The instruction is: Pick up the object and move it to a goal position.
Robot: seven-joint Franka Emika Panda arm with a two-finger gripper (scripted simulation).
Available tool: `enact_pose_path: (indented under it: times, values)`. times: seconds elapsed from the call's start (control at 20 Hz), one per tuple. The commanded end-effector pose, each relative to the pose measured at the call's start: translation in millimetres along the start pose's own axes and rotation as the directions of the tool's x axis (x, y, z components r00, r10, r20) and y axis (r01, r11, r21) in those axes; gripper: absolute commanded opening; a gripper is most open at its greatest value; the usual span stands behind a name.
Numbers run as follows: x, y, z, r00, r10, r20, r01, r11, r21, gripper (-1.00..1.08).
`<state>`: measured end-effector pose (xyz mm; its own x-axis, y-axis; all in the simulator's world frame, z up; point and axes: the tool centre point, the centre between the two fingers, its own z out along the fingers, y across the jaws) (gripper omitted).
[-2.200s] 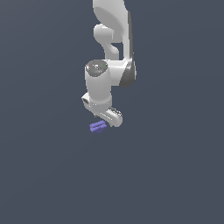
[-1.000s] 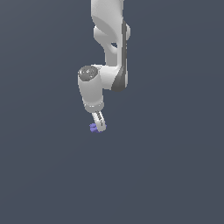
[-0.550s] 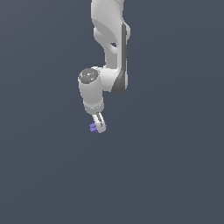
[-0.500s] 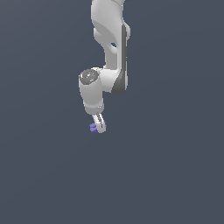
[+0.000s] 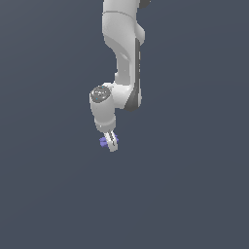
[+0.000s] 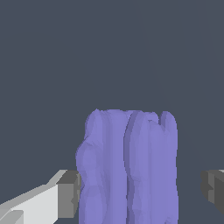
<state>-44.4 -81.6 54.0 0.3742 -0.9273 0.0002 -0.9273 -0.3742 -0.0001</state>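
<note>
The white arm (image 5: 121, 53) comes down from the top of the exterior view, bends at a rounded joint and ends in the tool (image 5: 111, 142), which points downward and slightly toward the exterior view's right. The small purple-blue object (image 5: 103, 141) sits right against the tool's tip, showing on the side toward the exterior view's left, partly hidden by the fingers (image 5: 112, 142). Around them is only a plain dark grey-blue ground, with no edge showing.

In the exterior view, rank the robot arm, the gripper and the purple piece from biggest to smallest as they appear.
1. The robot arm, by far the largest.
2. The gripper, a small white tip below the wrist.
3. The purple piece, a speck beside the gripper; part of it may be hidden, so this last ranking is less certain.
</note>
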Motion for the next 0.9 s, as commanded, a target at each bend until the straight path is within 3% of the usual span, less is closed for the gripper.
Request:
enact_pose_path:
  times: [0.0,0.85]
  values:
    - [0,0,2,1.000,0.000,0.000,0.000,1.000,0.000,-1.00]
    - [12,-5,-8,1.000,0.000,-0.001,0.000,1.000,0.003,-1.00]
